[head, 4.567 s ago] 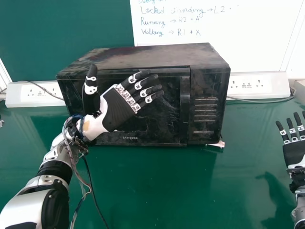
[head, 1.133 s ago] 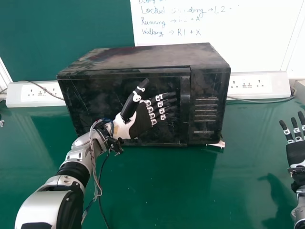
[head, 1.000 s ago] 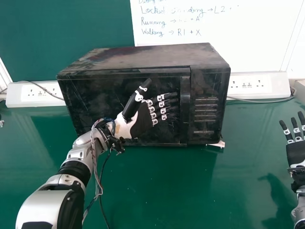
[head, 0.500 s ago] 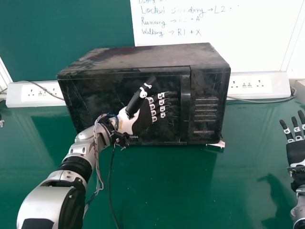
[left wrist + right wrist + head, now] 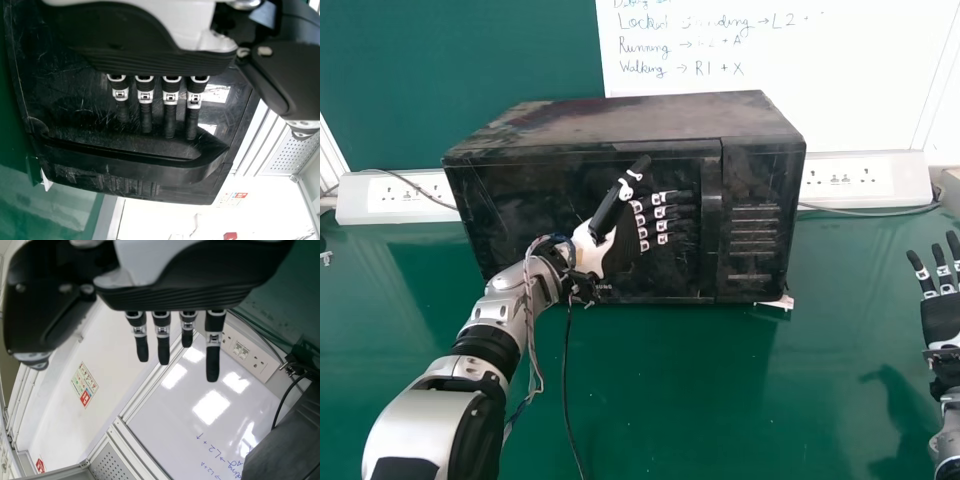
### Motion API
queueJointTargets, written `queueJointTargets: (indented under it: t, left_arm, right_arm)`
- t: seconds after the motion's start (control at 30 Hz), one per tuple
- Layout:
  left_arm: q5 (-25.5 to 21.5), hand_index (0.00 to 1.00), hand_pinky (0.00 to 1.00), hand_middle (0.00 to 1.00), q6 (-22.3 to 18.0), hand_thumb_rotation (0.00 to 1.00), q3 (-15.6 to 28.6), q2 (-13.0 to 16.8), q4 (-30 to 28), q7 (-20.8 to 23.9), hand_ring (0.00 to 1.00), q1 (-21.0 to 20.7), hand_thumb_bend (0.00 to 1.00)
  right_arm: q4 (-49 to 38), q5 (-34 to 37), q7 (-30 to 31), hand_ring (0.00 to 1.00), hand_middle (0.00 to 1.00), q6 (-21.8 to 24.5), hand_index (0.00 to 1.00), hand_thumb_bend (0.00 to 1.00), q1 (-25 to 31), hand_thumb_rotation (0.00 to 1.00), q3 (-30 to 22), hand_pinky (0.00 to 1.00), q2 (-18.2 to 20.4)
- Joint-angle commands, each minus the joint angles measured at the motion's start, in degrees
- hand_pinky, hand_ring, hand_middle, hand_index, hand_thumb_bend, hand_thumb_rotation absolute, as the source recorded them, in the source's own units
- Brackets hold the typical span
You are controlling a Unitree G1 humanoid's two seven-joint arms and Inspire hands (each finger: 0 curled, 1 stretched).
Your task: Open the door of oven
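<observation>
The black oven (image 5: 610, 118) stands on the green table with its door (image 5: 510, 215) closed. My left hand (image 5: 622, 245) is in front of the door, fingers straight and pointing toward the vertical handle (image 5: 710, 225), thumb raised. In the left wrist view the straight fingers of my left hand (image 5: 145, 111) end beside the door handle (image 5: 125, 167), on the door side of it; whether they touch it I cannot tell. My right hand (image 5: 940, 318) is off to the right of the oven, fingers straight; the right wrist view shows my right hand (image 5: 163, 342) likewise open.
White socket strips (image 5: 395, 197) flank the oven on both sides, with cables running along them. Behind it are a green wall panel and a whiteboard (image 5: 770, 60). Green tabletop (image 5: 660, 400) extends in front. A small white piece (image 5: 778, 302) lies by the oven's right front corner.
My left hand moved from the door's left part toward the handle, turning so its fingers point right; lately it has shifted only slightly. The right hand has barely moved, and the door stays closed.
</observation>
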Motion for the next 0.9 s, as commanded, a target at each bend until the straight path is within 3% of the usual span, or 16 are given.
queueJointTargets:
  t: [0.0,0.4,0.87]
  left_arm:
    - [0.7,0.92,0.63,0.9,0.49,0.88,-1.23,-1.06,-0.65,0.12,0.82,-0.46,0.92]
    - [0.57,0.92,0.6,0.89,1.04,0.87,-2.47,-3.37,-3.03,-1.69,0.82,1.12,0.91]
    - [0.15,0.93,0.61,0.9,2.72,0.87,-3.1,-4.02,-5.08,-2.54,0.82,1.88,0.9]
  right_arm:
    - [-0.6,0.47,-0.23,1.0,1.0,0.06,0.93,1.0,-0.98,0.9,-0.17,0.96,0.46]
    - [-0.55,0.57,-0.52,1.0,1.0,0.07,0.92,1.0,-1.15,0.9,-0.32,0.94,0.54]
    - [-0.36,0.49,0.04,1.0,1.0,0.04,0.93,1.0,-1.17,0.9,-0.32,0.94,0.41]
